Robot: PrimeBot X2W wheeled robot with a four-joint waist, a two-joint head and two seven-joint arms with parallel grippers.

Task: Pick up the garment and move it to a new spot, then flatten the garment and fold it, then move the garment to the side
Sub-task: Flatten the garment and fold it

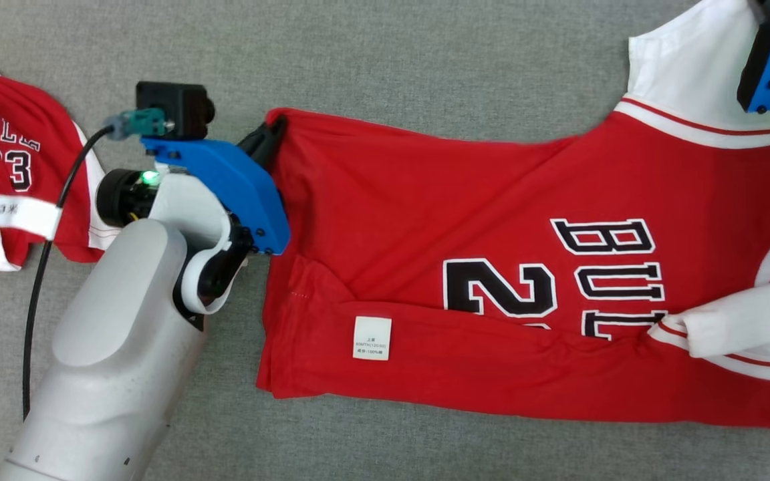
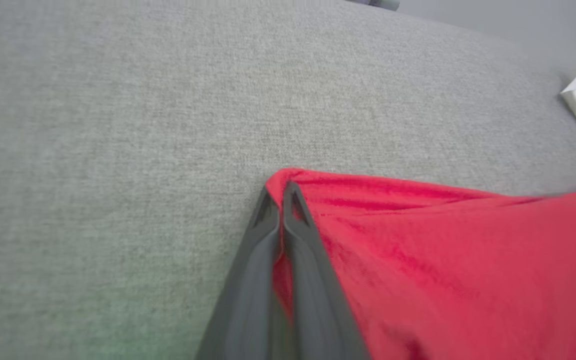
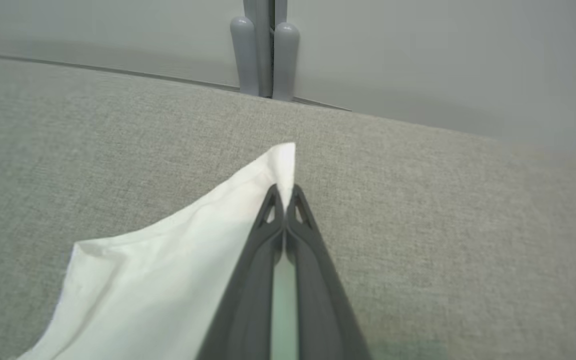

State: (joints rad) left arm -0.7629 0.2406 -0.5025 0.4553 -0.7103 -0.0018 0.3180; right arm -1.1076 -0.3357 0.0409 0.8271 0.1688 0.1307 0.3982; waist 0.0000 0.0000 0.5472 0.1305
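Grey cloth-covered table carries everything. The garment, a red jersey with white sleeves, lies spread over the middle and right of it, printed front up. Its long axis runs left-right in the head view, with the hem toward the robot's left and the collar end toward its right, so the lettering lies sideways. The near long edge looks already lapped over, hiding the lower part of the number. The near sleeve is tucked in at lower right. A second jersey sits crumpled at far left, well apart and not in play.

Left pincer is clamped on the far hem corner, with red cloth between its fingers. Right pincer is clamped on the tip of the far sleeve. A small care label shows on the near flap.

Judgement: this is the flatten-and-fold step, about mid-task. With both far corners held, the next move likely calls for keeping the 2 grips low and drawing the far sleeve outward to flatten it. The cloth should stay taut between them so nothing sags or bunches.
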